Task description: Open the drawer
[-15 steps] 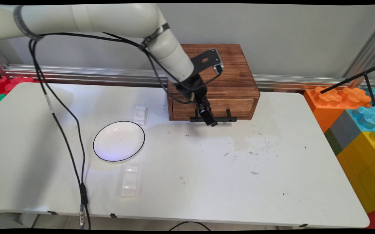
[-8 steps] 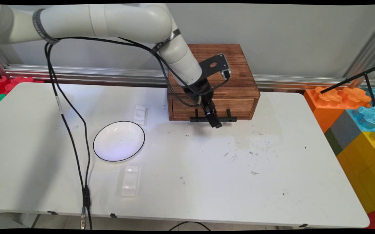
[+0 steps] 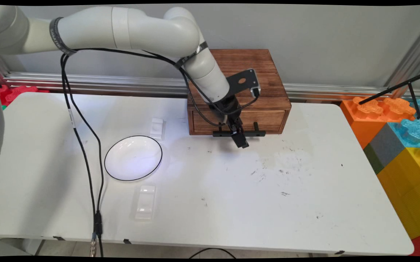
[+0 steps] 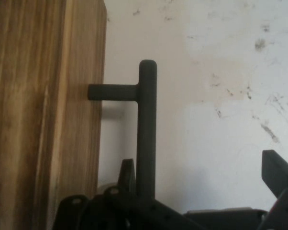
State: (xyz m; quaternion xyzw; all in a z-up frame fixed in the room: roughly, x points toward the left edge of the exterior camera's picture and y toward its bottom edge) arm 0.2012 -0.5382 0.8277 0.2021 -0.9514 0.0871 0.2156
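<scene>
The bench [image 3: 304,203] under me is white, scuffed with dark marks toward its middle and right. A wooden drawer box [image 3: 264,91] stands on it at the far edge, its black handle [image 3: 259,133] facing the near side. Left of the box lies a white plate [image 3: 133,158] with a thin black rim. Just beyond the plate, toward the wall, sits a small white block [image 3: 157,128]; just on its near side lies a second, longer white block [image 3: 145,202]. Neither block touches the plate.
</scene>
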